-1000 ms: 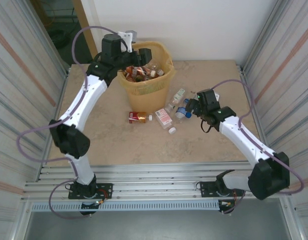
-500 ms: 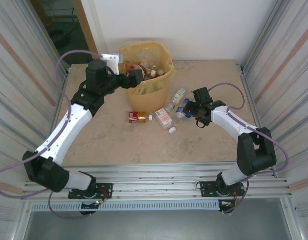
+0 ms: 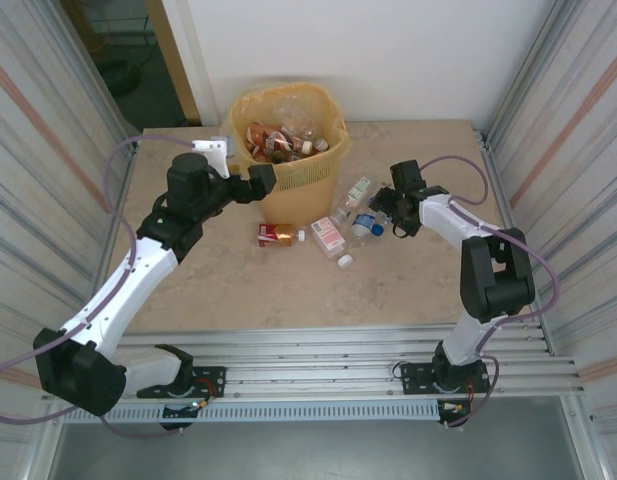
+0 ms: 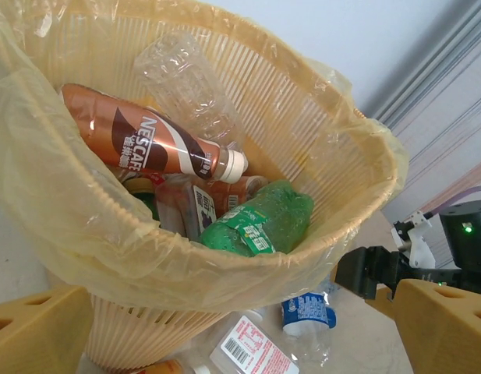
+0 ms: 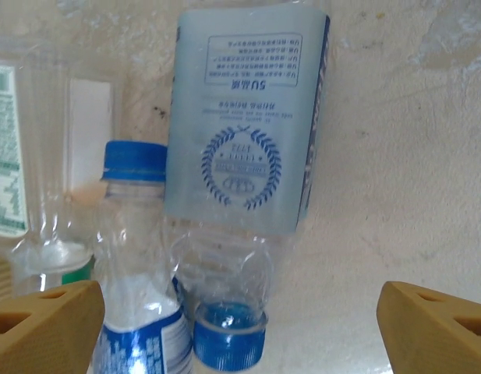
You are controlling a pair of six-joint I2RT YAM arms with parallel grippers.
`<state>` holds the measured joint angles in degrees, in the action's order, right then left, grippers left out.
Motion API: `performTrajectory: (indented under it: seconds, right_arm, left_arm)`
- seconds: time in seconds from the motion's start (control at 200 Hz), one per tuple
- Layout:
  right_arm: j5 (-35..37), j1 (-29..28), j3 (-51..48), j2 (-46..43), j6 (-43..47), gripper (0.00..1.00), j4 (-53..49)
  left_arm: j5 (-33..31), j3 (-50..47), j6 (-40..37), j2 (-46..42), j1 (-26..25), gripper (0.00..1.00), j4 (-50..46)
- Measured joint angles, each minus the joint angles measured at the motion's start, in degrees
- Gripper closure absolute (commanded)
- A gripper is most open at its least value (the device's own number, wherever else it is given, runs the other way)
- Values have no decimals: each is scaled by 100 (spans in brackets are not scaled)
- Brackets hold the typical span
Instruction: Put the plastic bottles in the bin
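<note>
White wall (image 3: 438, 50), beige table (image 3: 238, 285)

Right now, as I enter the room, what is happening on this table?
Two robot arms are putting plastic bottles into the bin. It already holds several, among them a brown Nescafe bottle and a green bottle. The left gripper is open and empty beside the bin. The right gripper is low over the table, jaws open on either side of two blue-capped bottles, not yet gripping. A few more lie nearby.
</note>
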<state>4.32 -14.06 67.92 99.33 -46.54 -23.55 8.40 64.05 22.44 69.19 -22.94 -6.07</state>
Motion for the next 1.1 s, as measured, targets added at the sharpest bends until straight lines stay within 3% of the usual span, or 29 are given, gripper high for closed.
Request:
performTrajectory:
  seconds: [0.746, 1.102]
  right_arm:
    - [-160, 323, 389, 826, 72, 18, 142]
    - [-157, 339, 389, 1049, 210, 28, 79]
  left_arm:
    - [-59, -98, 57, -63, 0, 1, 39]
    - [-61, -98, 57, -63, 0, 1, 39]
